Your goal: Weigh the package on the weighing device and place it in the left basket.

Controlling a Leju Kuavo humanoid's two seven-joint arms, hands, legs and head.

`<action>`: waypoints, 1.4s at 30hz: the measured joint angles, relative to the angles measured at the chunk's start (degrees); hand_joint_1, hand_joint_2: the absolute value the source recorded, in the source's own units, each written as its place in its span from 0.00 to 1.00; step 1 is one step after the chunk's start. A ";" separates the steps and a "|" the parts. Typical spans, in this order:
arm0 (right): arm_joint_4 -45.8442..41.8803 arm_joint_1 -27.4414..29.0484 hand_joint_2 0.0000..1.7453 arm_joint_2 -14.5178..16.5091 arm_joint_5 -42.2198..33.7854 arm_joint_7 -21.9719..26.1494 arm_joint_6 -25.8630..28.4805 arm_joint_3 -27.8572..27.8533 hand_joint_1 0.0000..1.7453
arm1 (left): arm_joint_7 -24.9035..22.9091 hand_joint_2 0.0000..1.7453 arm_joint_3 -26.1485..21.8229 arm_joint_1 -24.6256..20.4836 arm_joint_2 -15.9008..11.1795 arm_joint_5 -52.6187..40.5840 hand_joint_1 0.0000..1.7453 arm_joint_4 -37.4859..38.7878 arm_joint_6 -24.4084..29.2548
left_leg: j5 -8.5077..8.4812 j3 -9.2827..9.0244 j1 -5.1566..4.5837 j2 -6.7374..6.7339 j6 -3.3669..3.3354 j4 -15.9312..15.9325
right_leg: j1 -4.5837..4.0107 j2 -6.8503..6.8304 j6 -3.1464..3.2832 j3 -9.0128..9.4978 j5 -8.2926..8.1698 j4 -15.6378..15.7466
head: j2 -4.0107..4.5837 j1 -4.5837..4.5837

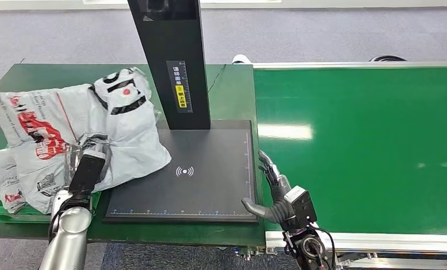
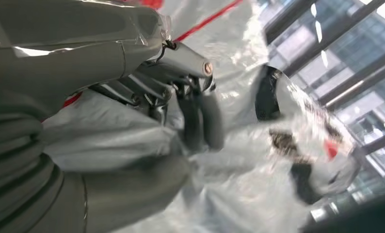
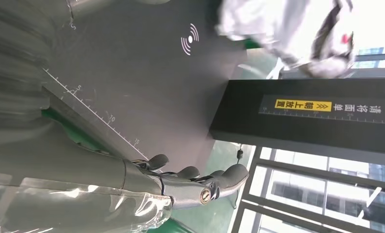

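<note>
**Package half on the scale, touched by the left hand**

On a dark green table (image 1: 232, 101) a black weighing device (image 1: 204, 174) is placed, with a flat platform and one black upright post (image 1: 173, 62). To the right a bright green conveyor belt (image 1: 367, 146) is seen, and behind both a grey carpeted floor (image 1: 322, 34). In the right wrist view, large windows (image 3: 326, 199) with other buildings outside are visible.

Two packages are counted (crumpled white plastic bags with red and black print). The larger one lies mostly over a green basket to the left of the platform, and one corner rests over the platform's left part. At the left edge, below the bags, the rim of this green basket (image 1: 1, 214) is seen.

On the post a label with Chinese characters, partly on a yellow strip, and a ruler scale is fixed; the small text cannot be read with certainty. On the platform a white wireless symbol (image 1: 184, 171) and ruler marks along the edges are printed. The writing on the bags is too creased to be read.

The left hand (image 1: 89, 163) touches the larger bag's plastic. The right hand (image 1: 275, 194) holds nothing, with fingers spread, just beside the platform's right front corner.
</note>
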State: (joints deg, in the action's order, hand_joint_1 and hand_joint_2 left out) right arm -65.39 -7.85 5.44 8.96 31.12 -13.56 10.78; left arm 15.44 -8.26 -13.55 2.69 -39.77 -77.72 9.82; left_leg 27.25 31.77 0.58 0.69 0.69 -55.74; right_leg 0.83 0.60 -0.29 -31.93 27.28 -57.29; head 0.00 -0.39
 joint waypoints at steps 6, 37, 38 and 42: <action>0.32 0.09 1.00 0.12 0.55 -0.32 0.03 -0.02 0.00 | -3.86 1.00 0.38 1.49 0.32 -5.56 0.00 -1.67 12.65 | 0.01 -0.03 0.03 -0.03 0.00 0.00 | -0.04 0.04 0.01 -0.03 0.00 0.00 | 0.00 -0.02; 0.32 0.20 1.00 1.47 2.09 -1.37 -0.46 -0.10 0.00 | -10.66 1.00 -6.33 -1.10 0.69 -15.17 0.00 4.59 22.12 | 0.00 -0.02 0.05 -0.03 0.00 0.00 | -0.06 0.04 0.01 -0.02 0.00 0.00 | 0.00 -0.01; 0.32 0.19 1.00 1.47 2.14 -1.36 -0.49 -0.11 0.00 | -10.55 1.00 -6.61 -1.41 0.69 -15.16 0.00 4.99 22.46 | 0.00 -0.02 0.05 -0.03 0.00 0.00 | -0.06 0.05 0.01 -0.02 0.00 0.00 | 0.00 -0.01; 0.33 0.18 1.00 1.47 2.18 -1.23 -0.55 -0.19 0.00 | -0.20 1.00 -8.38 -1.55 1.28 -10.26 0.00 4.60 27.94 | 0.00 -0.03 0.06 -0.07 0.01 0.00 | -0.08 0.09 0.02 -0.03 -0.01 -0.01 | 0.00 -0.02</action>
State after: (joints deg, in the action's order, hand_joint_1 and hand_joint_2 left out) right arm -65.06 -7.67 6.91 11.14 29.88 -14.11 10.59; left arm 15.25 -16.64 -15.10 3.98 -50.03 -73.12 37.76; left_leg 27.25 31.74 0.64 0.62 0.69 -55.74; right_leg 0.75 0.69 -0.28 -31.96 27.27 -57.29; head 0.00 -0.40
